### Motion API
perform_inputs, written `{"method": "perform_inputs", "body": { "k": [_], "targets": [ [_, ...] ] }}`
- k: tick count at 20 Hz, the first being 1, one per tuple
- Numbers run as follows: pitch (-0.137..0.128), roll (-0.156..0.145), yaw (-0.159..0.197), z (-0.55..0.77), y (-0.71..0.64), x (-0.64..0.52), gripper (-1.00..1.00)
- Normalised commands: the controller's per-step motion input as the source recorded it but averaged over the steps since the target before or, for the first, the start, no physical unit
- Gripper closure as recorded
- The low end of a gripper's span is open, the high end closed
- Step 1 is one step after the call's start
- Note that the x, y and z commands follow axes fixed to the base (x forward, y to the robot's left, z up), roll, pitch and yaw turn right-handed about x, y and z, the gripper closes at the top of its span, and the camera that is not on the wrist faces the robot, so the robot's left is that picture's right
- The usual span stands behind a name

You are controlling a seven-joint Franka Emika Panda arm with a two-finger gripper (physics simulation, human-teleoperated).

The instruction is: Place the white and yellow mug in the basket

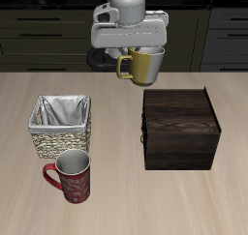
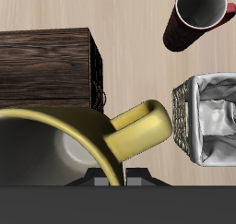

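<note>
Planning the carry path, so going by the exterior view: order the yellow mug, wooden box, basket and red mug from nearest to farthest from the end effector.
1. Yellow mug, held in the end effector, lifted at the table's back.
2. Wooden box, mid-table, below the mug.
3. Basket, across from the box; too close to the box to rank firmly.
4. Red mug, nearest the front edge.

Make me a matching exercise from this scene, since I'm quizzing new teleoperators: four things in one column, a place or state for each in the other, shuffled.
Things:
1. white and yellow mug
2. basket
3. red mug
4. wooden box

Places or states:
A. on the table, nearest its front edge, just in front of the basket
B. held off the table in the gripper
C. closed, dark brown, beside the basket
D. cloth-lined, nothing inside

Pairs: 1-B, 2-D, 3-A, 4-C
</note>
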Motion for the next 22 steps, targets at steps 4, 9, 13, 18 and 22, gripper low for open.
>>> {"method": "perform_inputs", "body": {
  "k": [4,9,13,18,22],
  "targets": [
    [-0.031,-0.044,0.022,0.07,-0.60,-0.12,1.00],
    [-0.022,0.032,0.034,0.06,-0.58,-0.06,1.00],
    [-0.014,-0.041,0.020,0.04,-0.73,-0.01,1.00],
    [0.002,-0.089,-0.022,0.03,-0.71,0.05,1.00],
    [0.021,-0.075,-0.016,-0.10,-0.59,0.08,1.00]
  ]
}}
